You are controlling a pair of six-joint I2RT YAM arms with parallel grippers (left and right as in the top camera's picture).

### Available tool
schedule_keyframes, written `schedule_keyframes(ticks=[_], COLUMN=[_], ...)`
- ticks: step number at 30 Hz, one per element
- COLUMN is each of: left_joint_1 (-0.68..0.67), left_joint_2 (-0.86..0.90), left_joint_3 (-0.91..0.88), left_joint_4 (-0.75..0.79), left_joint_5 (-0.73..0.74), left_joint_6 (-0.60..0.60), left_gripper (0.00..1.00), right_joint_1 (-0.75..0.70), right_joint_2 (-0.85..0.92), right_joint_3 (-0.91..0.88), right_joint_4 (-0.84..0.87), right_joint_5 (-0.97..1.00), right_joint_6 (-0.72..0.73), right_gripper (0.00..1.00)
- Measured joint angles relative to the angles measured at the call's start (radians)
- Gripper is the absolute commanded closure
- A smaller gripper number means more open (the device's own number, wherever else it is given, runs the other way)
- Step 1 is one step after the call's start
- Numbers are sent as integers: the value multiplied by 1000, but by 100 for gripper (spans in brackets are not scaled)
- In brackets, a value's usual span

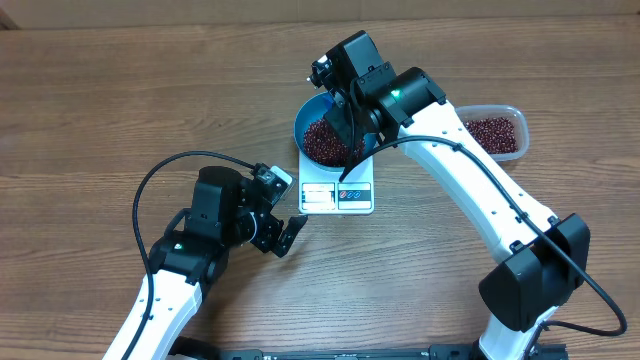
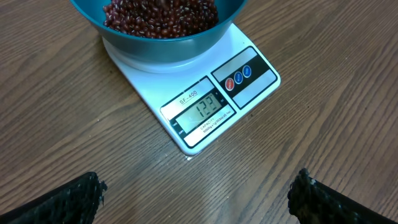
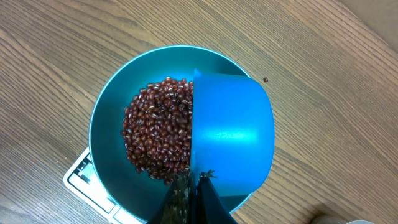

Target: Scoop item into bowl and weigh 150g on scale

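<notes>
The deep blue bowl [image 1: 312,118] stands on the white scale [image 1: 338,196] and holds a heap of red-brown beans [image 1: 328,143]. My right gripper [image 1: 352,128] hangs over the bowl, shut on the rim of a small bright blue cup [image 3: 233,130]. The cup is tipped over the right half of the bowl [image 3: 109,124], beside the beans [image 3: 158,127]. The right gripper [image 3: 194,182] shows no gap between its fingers. My left gripper [image 2: 196,199] stands wide open and empty above bare table, in front of the scale [image 2: 249,46], whose display [image 2: 204,111] is lit. The left gripper [image 1: 285,235] is low and left of the scale.
A clear plastic tub [image 1: 495,130] with more beans sits to the right of the bowl. The right arm [image 1: 480,200] crosses the table from the lower right, with a black cable along it. Bare wooden table [image 1: 120,90] lies left and behind.
</notes>
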Motion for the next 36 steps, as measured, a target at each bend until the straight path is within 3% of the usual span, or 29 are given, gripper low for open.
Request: schedule_keyframes(ticks=[22,28,36], left_joint_1=[0,0,0], left_joint_2=[0,0,0], left_joint_3=[0,0,0], left_joint_4=[0,0,0], left_joint_5=[0,0,0], left_joint_6=[0,0,0], left_gripper=[1,0,0], right_joint_1=[0,-30,-163], right_joint_2=[-2,-92,-219], right_joint_3=[0,0,26], right_joint_4=[3,3,12], right_joint_5=[-6,-19,-220], right_joint_6=[-107,-97,-10], right_gripper=[96,96,96])
